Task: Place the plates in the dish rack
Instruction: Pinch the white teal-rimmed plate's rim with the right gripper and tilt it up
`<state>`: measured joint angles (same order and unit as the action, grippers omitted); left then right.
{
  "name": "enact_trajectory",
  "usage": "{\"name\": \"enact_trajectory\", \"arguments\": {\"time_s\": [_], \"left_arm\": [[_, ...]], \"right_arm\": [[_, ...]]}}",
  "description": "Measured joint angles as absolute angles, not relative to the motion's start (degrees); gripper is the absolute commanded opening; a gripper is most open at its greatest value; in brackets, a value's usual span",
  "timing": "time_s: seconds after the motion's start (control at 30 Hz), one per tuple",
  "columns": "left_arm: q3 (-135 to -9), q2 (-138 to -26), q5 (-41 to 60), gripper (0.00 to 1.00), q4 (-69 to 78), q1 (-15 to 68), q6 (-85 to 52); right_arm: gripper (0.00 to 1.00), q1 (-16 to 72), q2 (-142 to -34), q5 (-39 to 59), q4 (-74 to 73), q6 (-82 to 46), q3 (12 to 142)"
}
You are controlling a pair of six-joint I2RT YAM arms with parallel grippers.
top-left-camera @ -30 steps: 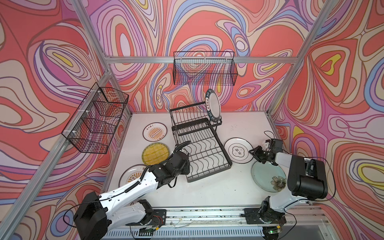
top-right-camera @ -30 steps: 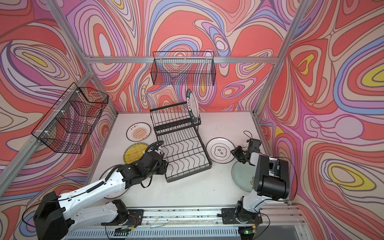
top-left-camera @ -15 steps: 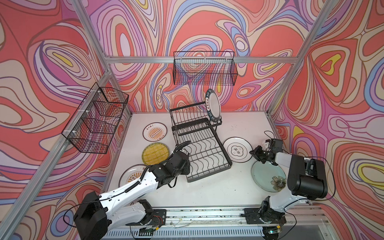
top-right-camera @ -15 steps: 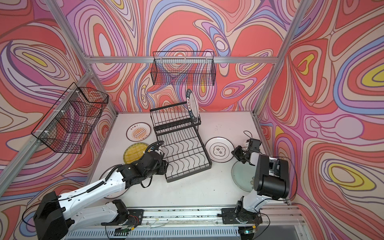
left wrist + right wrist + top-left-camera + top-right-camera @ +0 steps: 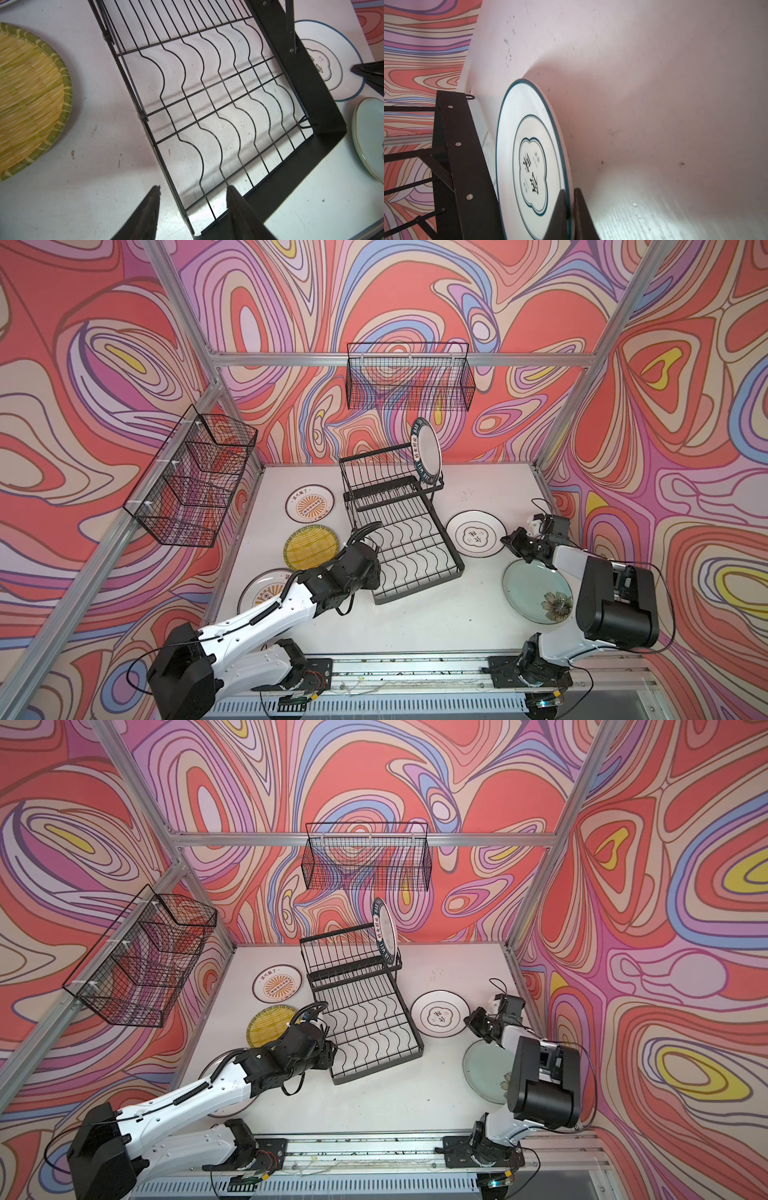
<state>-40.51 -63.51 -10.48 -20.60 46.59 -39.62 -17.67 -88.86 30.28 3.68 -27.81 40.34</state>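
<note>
Cloud-outline plate (image 5: 529, 166) pinched by right fingers (image 5: 559, 215); left fingers (image 5: 143, 218) apart astride dish rack (image 5: 207, 104).

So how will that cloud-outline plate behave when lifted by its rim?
The cloud-outline plate looks rigid and glossy: probably no flex, but it may slip. The right fingers pinch only one spot on its rim, so it will likely sag or pivot. A drop could chip it.

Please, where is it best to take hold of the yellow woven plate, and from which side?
The yellow woven plate lies flat, so only its raised rim offers a hold. Probably take the edge facing the dish rack, left pincer coming low from there, one finger over, one under.
</note>
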Motion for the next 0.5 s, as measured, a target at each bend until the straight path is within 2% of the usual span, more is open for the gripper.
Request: {"name": "enact_trajectory", "arguments": {"time_s": [0.5], "left_arm": [[-40.5, -63.5, -10.5, 0.54, -20.4, 46.6, -39.6]], "right_arm": [[0.0, -19.4, -80.0, 29.0, 8.9, -27.5, 40.4]]}}
